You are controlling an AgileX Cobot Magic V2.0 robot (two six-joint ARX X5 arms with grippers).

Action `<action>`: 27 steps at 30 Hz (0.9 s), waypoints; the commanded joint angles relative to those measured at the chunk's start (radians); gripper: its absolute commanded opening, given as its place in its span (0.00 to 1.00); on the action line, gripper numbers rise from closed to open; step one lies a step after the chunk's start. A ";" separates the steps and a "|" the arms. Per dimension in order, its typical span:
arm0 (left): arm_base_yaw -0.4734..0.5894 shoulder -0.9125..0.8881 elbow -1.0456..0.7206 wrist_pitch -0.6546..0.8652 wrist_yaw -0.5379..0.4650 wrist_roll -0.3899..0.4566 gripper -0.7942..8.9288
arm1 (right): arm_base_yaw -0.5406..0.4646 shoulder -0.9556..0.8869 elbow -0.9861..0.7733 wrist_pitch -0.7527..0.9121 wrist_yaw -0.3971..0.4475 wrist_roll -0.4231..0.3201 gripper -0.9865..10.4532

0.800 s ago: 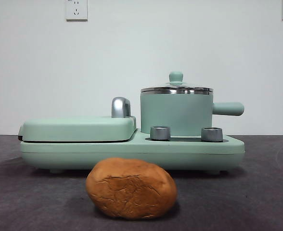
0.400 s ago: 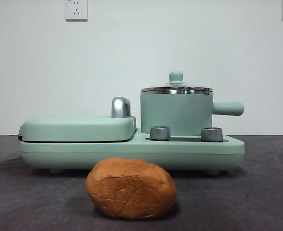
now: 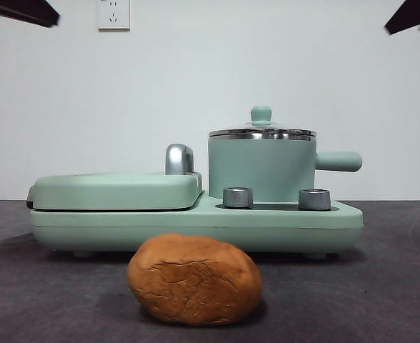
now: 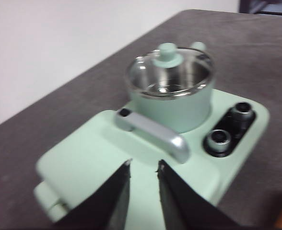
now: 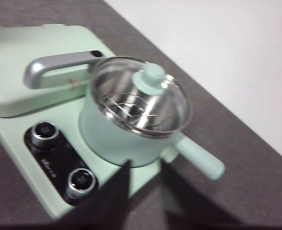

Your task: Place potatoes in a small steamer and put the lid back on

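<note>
Glass lid (image 3: 261, 131) at frame centre-right covers the small steamer (image 3: 261, 168); right gripper (image 5: 145, 187), fingers slightly parted and empty, should pinch the knob (image 5: 151, 76) squarely.

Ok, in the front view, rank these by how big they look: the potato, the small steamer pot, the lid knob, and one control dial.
Largest to smallest, as seen from the front:
1. potato, though it sits nearest the camera, which inflates it
2. small steamer, close to the potato in apparent size
3. control dial
4. lid knob, only slightly smaller than the dial

The potato (image 3: 194, 280) lies bottom centre, before the cooker base (image 3: 196, 226); the steamer (image 3: 261, 170) stands right on it, the lid (image 3: 261, 130) apparently seated on top.
</note>
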 commanded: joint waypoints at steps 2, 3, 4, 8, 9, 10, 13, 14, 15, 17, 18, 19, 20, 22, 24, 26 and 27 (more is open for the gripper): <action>-0.050 0.018 0.025 0.023 0.008 0.013 0.31 | 0.029 0.013 0.016 0.013 0.000 -0.001 0.34; -0.062 0.018 0.025 0.023 0.008 0.012 0.31 | 0.036 0.013 0.016 0.013 0.000 0.001 0.34; -0.076 0.018 0.025 0.023 0.008 0.012 0.31 | 0.044 0.013 0.016 0.013 0.000 0.002 0.34; -0.116 0.026 0.025 0.034 0.001 0.012 0.31 | 0.061 0.013 0.016 0.013 0.000 0.039 0.34; -0.127 0.031 0.025 0.042 -0.010 0.010 0.31 | 0.063 0.013 0.016 0.013 0.000 0.049 0.34; -0.141 0.038 0.025 0.057 -0.026 0.005 0.31 | 0.063 0.013 0.016 0.013 0.000 0.063 0.34; -0.181 0.068 0.025 0.114 -0.071 -0.009 0.31 | 0.063 0.013 0.016 0.013 0.000 0.088 0.34; -0.192 0.079 0.025 0.137 -0.080 -0.018 0.31 | 0.063 0.012 0.016 0.013 0.000 0.091 0.34; -0.204 0.094 0.025 0.163 -0.088 -0.030 0.31 | 0.063 0.012 0.016 0.013 0.000 0.091 0.34; -0.232 0.131 0.025 0.225 -0.115 -0.059 0.31 | 0.063 0.012 0.016 0.013 0.000 0.091 0.34; -0.244 0.150 0.026 0.255 -0.142 -0.084 0.31 | 0.063 0.012 0.016 0.013 0.000 0.091 0.34; -0.259 0.174 0.026 0.294 -0.183 -0.121 0.31 | 0.063 0.012 0.016 0.013 0.000 0.091 0.34; -0.273 0.200 0.026 0.332 -0.215 -0.153 0.31 | 0.063 0.012 0.016 0.013 0.000 0.091 0.34; -0.294 0.249 0.029 0.398 -0.235 -0.192 0.31 | 0.063 0.012 0.016 0.013 0.000 0.091 0.34; -0.311 0.301 0.040 0.447 -0.236 -0.206 0.31 | 0.063 0.012 0.016 0.013 0.000 0.091 0.34; -0.331 0.356 0.067 0.470 -0.237 -0.209 0.31 | 0.063 0.012 0.016 0.014 0.000 0.091 0.34; -0.341 0.383 0.083 0.476 -0.240 -0.208 0.31 | 0.063 0.012 0.016 0.014 0.000 0.091 0.34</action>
